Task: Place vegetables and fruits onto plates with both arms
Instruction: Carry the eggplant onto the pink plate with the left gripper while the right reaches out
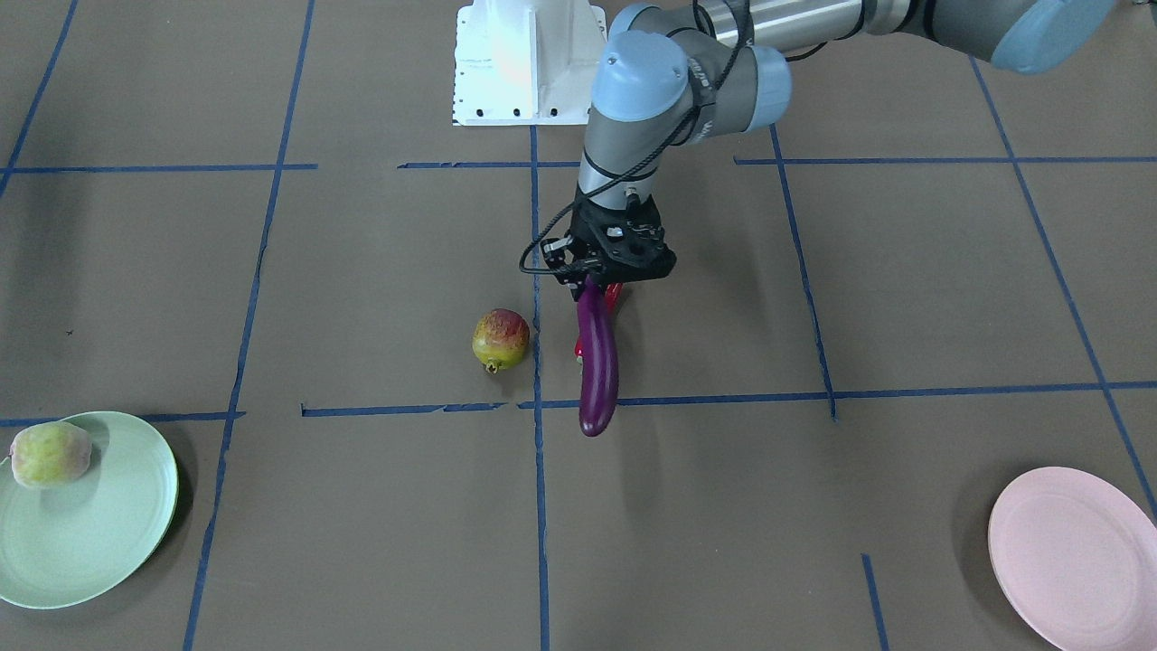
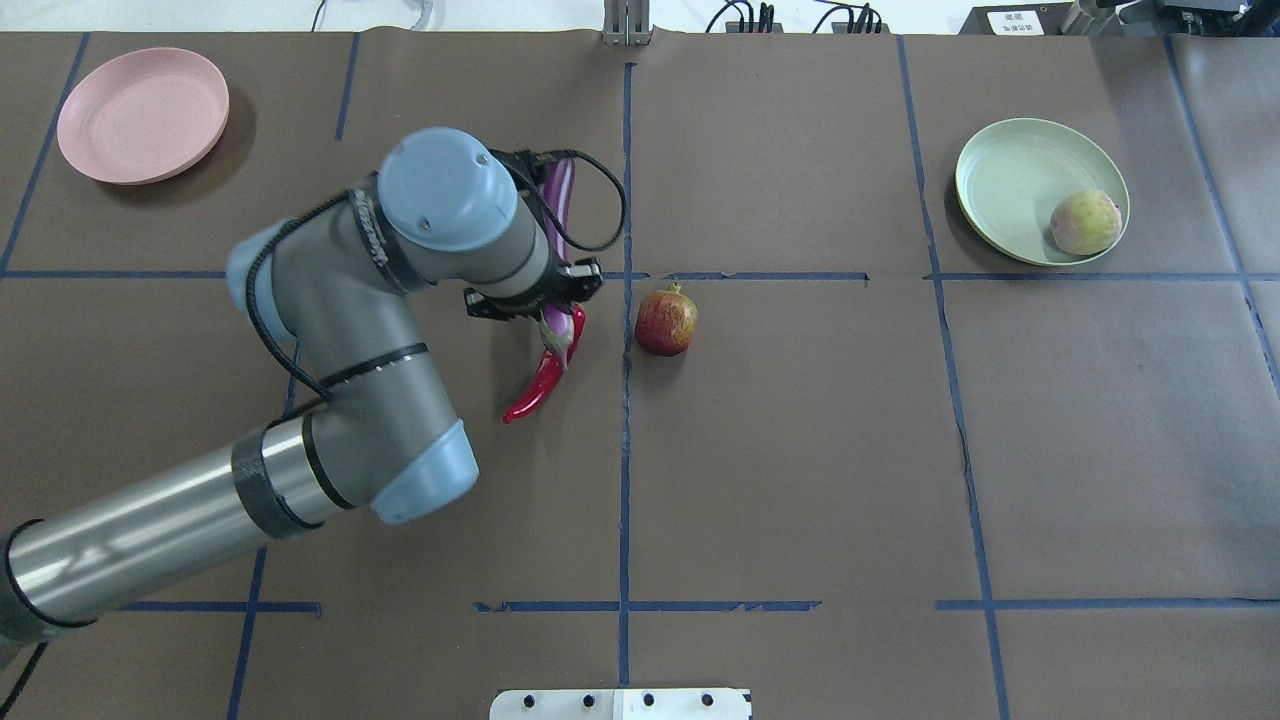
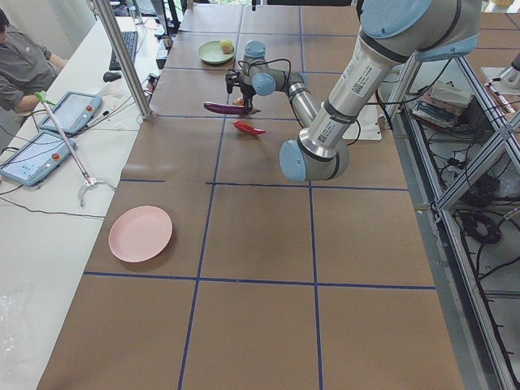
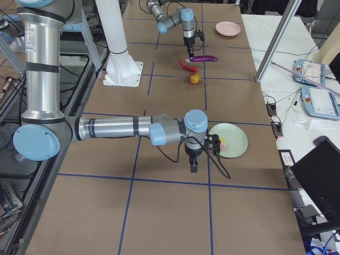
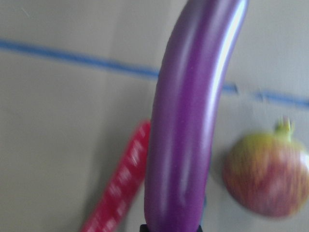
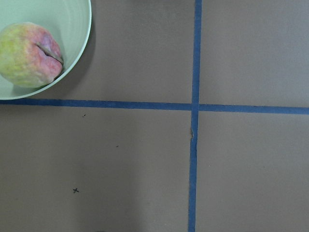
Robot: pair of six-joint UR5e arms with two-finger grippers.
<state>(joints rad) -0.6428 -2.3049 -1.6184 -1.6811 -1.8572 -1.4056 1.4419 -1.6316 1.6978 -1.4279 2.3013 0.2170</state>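
My left gripper (image 1: pixel 594 282) is shut on the cap end of the purple eggplant (image 1: pixel 598 362), which hangs lifted above the table; the eggplant fills the left wrist view (image 5: pixel 188 130). The red chili pepper (image 2: pixel 535 390) lies on the table just beneath it. The yellow-red fruit with a crown tip (image 1: pixel 500 340) sits beside them. The pale green-pink fruit (image 1: pixel 51 455) lies on the mint green plate (image 1: pixel 90 533). The pink plate (image 1: pixel 1076 551) holds nothing. My right gripper (image 4: pixel 194 163) hovers beside the green plate; I cannot tell whether it is open or shut.
The table is covered in brown paper with blue tape lines. The white base block (image 1: pixel 529 63) stands at the robot's edge. The left arm's elbow (image 2: pixel 420 480) hangs over the table's left half. Tablets and cables lie on a side bench (image 3: pixel 49 146).
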